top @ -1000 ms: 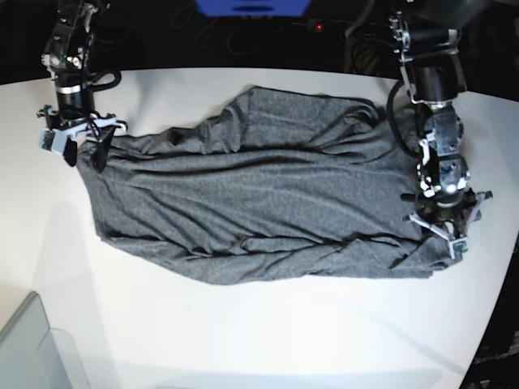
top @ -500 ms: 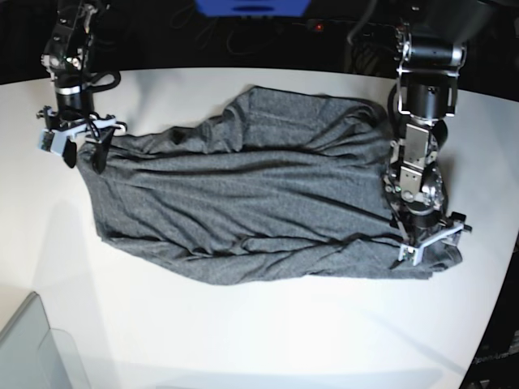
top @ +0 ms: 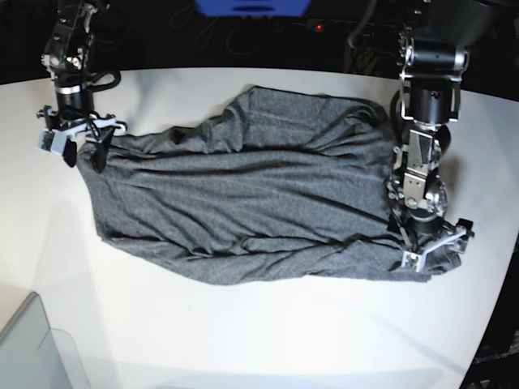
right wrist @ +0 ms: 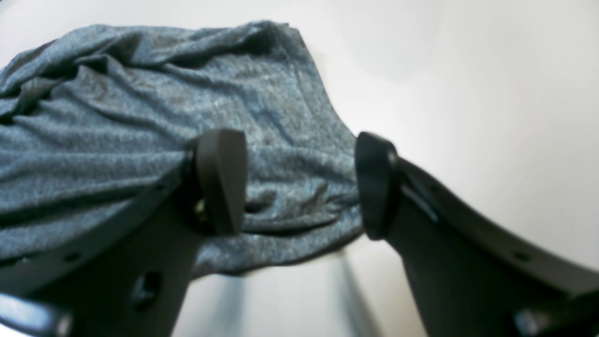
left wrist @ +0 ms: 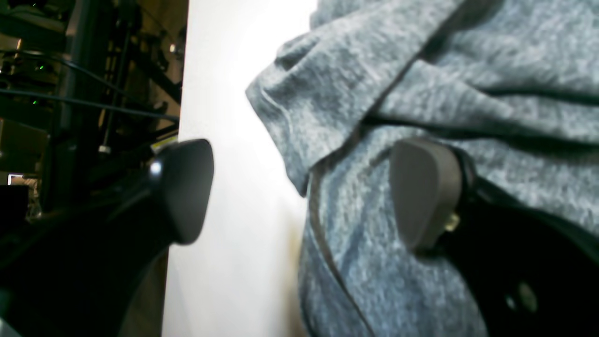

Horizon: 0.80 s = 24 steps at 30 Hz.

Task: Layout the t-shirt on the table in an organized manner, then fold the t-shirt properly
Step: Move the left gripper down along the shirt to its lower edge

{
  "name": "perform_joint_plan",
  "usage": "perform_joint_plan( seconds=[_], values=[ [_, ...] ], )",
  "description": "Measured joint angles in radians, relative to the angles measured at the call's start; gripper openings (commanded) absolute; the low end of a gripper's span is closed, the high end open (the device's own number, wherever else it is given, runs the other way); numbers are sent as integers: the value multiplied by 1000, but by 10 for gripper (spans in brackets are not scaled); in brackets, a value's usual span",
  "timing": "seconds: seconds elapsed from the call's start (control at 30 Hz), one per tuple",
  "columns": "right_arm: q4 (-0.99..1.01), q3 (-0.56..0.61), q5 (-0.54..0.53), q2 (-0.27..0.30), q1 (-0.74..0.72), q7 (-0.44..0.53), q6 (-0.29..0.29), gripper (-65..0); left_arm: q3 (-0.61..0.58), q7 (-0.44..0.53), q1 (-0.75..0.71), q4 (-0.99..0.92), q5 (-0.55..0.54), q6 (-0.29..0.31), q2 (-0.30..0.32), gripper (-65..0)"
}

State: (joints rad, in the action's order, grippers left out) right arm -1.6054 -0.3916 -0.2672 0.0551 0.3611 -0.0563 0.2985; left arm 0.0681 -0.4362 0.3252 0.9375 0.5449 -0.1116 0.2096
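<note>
The counter (top: 243, 340) is a broad, glossy white top with a curved edge, and it reflects the light softly. Behind its far edge the room is dark, with black cables, a small red light and a blue object (top: 251, 6) at the top of the base view. A translucent grey bin corner (top: 36, 352) sits at the near left corner of that view.

There is one t-shirt (top: 243, 203), dark heather grey and plain. It lies spread across the middle of the counter, wrinkled in long ridges, with its far part bunched into folds.

There are two arms, each with one end effector. The left end effector (top: 434, 247) sits at the shirt's corner on the right of the base view. Its wrist view shows its two fingers standing wide apart, one finger (left wrist: 185, 189) over the bare counter, the other over the cloth beside a folded hem, clamped on nothing. The right end effector (top: 77, 146) sits at the shirt's far corner on the left of the base view. Its fingers (right wrist: 222, 180) also stand apart, straddling the cloth's edge without gripping it.
</note>
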Motion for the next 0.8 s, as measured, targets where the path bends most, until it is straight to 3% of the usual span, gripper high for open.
perform_joint_plan(
  seconds=[0.3, 0.43, 0.67, 0.8],
  values=[
    [0, 0, 0, 0, -4, -1, 0, -277, 0, -4, 13, 48, 1, 7, 1, -75],
    [0, 0, 0, 0, -6, -1, 0, -277, 0, -4, 10, 46, 1, 94, 2, -76],
    [0, 0, 0, 1, -19, -3, 0, -277, 0, -6, 15, 44, 0, 98, 13, -76],
    [0, 2, 0, 1, -25, -2, 0, -277, 0, 0, 73, -53, 1, 98, 23, -75]
  ],
)
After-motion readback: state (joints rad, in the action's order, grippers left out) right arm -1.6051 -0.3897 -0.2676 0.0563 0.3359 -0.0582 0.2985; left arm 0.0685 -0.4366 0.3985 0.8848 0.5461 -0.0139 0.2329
